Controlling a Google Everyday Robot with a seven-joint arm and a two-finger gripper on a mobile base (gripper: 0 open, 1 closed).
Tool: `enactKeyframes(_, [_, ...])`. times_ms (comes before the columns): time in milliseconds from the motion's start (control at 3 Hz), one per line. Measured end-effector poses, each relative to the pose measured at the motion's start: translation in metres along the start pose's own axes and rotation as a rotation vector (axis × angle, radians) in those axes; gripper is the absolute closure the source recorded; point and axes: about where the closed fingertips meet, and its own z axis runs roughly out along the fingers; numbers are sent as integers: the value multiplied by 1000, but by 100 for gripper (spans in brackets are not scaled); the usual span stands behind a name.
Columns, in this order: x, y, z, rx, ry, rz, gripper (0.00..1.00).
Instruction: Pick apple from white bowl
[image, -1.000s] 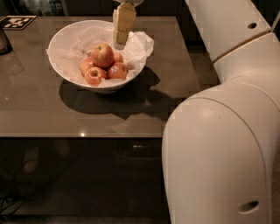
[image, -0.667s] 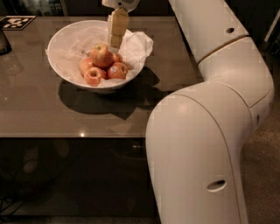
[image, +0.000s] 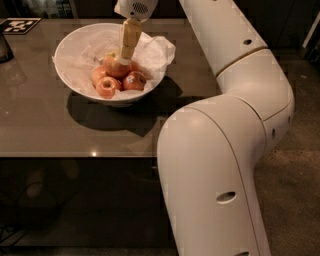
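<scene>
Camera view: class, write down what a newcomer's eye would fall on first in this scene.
The bulky white robot arm fills the right side, bending up and over the dark table. Its gripper reaches down into the white bowl at the upper left, right at the largest apple among smaller apples on crumpled paper.

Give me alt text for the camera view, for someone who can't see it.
A white robot arm's gripper points down into a paper-lined white bowl, its tip at the largest apple among smaller red apples. The bowl sits on a dark glossy table.
</scene>
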Motion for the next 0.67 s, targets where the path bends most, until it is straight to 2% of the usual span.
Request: enactKeyframes(667, [-3, 17, 60, -108, -102, 56, 0])
